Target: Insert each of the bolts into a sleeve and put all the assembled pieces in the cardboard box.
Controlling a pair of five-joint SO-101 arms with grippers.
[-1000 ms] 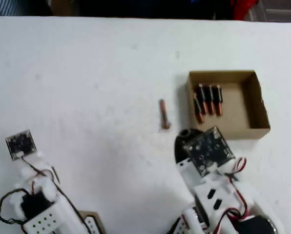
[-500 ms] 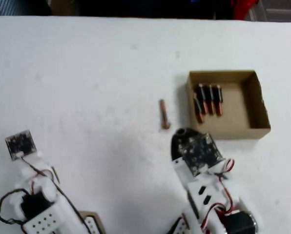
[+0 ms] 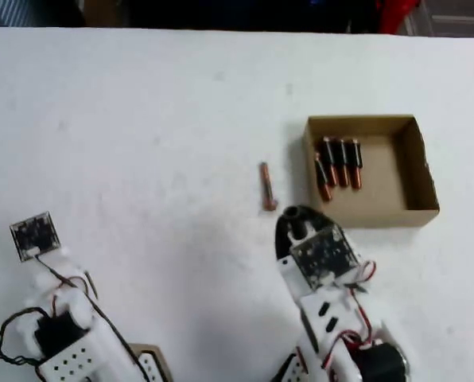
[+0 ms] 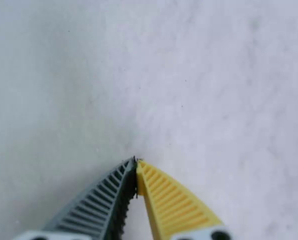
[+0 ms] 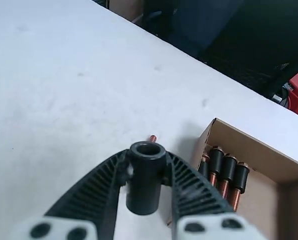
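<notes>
Got the right gripper (image 5: 145, 164) clamped around a black sleeve (image 5: 144, 187), held upright with the open bore facing up. Easy to read from the right wrist view; from the high view, more of a dark lump at the arm's tip. Got the left gripper (image 4: 136, 167) pinched shut on nothing, tips meeting over bare white table (image 3: 141, 119).

Can spot the loose bolt (image 3: 266, 188) lying flat just beyond the sleeve, beside the cardboard box (image 3: 392, 179) but not touching it. Can count four assembled pieces (image 3: 338, 165) side by side along the box's left wall, with brown floor showing across its right half. Lots of white tabletop to the left of the bolt and on toward the far edge.
</notes>
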